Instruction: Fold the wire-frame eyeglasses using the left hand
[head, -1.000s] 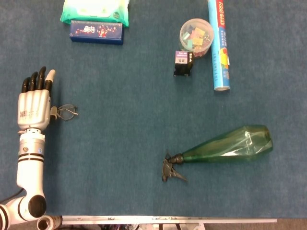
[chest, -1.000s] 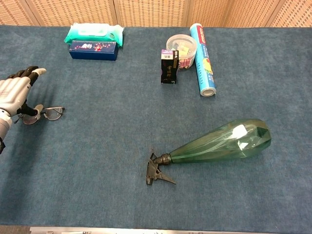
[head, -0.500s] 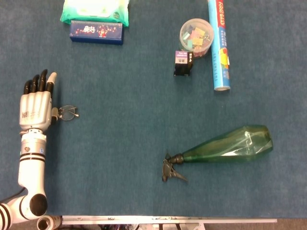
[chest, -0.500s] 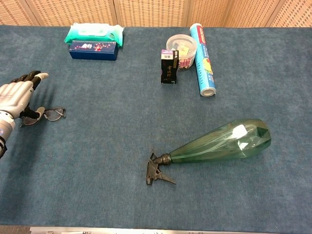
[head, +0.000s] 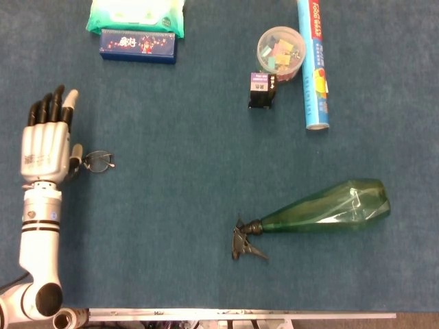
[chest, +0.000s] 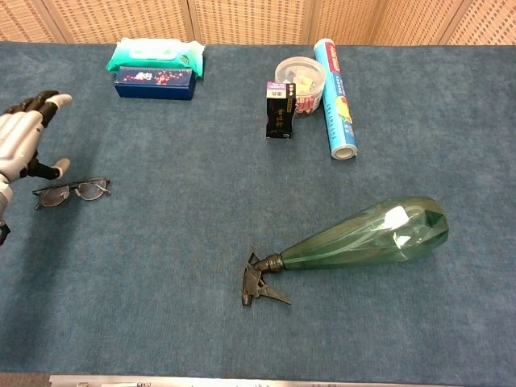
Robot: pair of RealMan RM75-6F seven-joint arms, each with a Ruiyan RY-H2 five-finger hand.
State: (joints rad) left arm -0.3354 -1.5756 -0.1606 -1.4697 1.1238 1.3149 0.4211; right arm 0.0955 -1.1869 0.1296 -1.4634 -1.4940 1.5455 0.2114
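lying just beside left robot hand: eyeglasses; fingers spread, holding nothing.

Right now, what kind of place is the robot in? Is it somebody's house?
Probably a robot practice room, not a house. A blue carpet-covered table holds unrelated things: eyeglasses, a green spray bottle lying on its side, and a pack of wipes. A robot hand hovers beside the eyeglasses.

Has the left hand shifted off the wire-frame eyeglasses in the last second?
Yes. In the chest view the left hand has lifted up and away toward the blue box, leaving the wire-frame eyeglasses fully exposed on the carpet.
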